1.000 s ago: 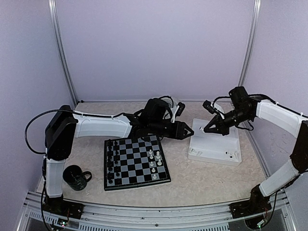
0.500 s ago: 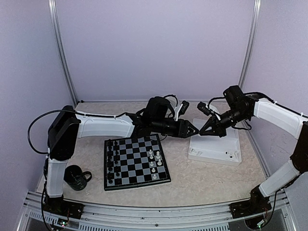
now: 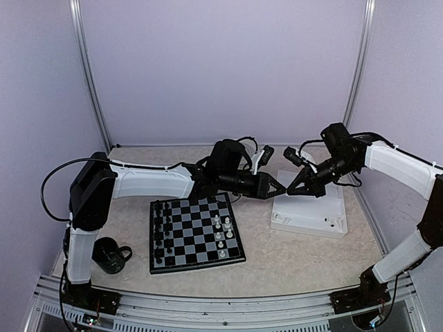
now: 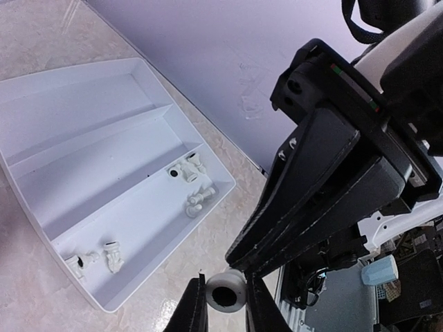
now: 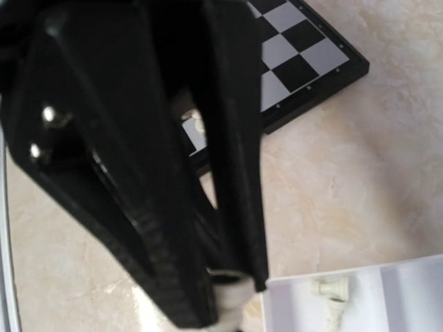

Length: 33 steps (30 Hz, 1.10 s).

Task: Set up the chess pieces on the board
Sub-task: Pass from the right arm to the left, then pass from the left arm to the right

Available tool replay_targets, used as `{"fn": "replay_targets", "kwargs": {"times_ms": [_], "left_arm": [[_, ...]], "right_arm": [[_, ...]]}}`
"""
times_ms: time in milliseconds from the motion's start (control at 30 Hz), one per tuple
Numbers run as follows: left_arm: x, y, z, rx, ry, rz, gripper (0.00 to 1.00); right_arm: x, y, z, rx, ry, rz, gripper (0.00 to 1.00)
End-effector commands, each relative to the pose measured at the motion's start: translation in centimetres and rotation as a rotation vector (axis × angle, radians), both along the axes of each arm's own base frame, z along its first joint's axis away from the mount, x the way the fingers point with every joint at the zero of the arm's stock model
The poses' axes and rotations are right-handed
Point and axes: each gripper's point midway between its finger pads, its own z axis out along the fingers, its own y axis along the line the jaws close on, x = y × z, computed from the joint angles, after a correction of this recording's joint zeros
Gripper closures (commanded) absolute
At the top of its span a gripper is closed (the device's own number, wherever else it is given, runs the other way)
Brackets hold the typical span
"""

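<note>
Right of the board (image 3: 196,232), the left gripper (image 3: 280,189) and right gripper (image 3: 289,191) meet tip to tip on one white piece (image 4: 225,294), barring the air above the gap to the tray (image 3: 311,216). The left arm (image 3: 149,181) spans just behind the board. A mug (image 3: 109,254) stands off its near left corner. Above the board and in front of it the way is open; low chessmen (image 3: 223,232) line its left and right columns.

This is looking like a robotics lab test cell. Two white-and-black robot arms, the left arm (image 3: 145,182) and the right arm (image 3: 401,166), are standing bolted to an aluminium rail (image 3: 221,308) at the table's near edge, with a black cable (image 3: 47,187) looping from one. Plain lavender panels (image 3: 221,69) on metal posts (image 3: 86,76) are fencing in the marble-patterned tabletop (image 3: 297,256), which is carrying a chessboard (image 3: 194,232). Past the panel's edge, the left wrist camera is catching what may be cluttered shelving (image 4: 408,277).
</note>
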Motion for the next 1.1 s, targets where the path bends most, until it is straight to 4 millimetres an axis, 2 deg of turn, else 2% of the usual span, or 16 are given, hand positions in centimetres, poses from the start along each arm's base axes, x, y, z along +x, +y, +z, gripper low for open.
{"fn": "replay_targets", "kwargs": {"times_ms": [0,100,267,367,500,667,867,1067], "left_arm": [[-0.1,-0.2,1.0,-0.04,-0.02,-0.009,0.9],[0.3,0.7,2.1,-0.087,-0.019,0.021,0.93],[0.9,2.9,6.6,-0.233,-0.043,0.087,0.96],[1.4,4.3,9.2,-0.325,-0.063,0.13,0.96],[1.7,5.9,11.9,-0.47,-0.047,0.168,0.96],[1.8,6.9,13.4,-0.602,-0.013,0.165,0.96],[1.9,6.6,13.2,-0.635,0.013,0.161,0.96],[1.8,6.6,12.9,-0.653,0.049,0.149,0.96]], "right_arm": [[-0.4,0.7,1.4,0.031,-0.011,0.03,0.87],[0.9,0.0,3.7,0.071,-0.063,-0.006,0.74],[3.5,-2.0,11.3,0.299,-0.164,-0.076,0.6],[3.8,-2.0,13.4,0.407,-0.173,-0.08,0.55],[4.1,-1.2,14.6,0.466,-0.178,-0.066,0.52],[3.7,1.0,15.3,0.511,-0.17,-0.012,0.5],[2.6,4.6,14.4,0.506,-0.126,0.08,0.5],[2.3,5.9,14.1,0.509,-0.12,0.118,0.55]]}}
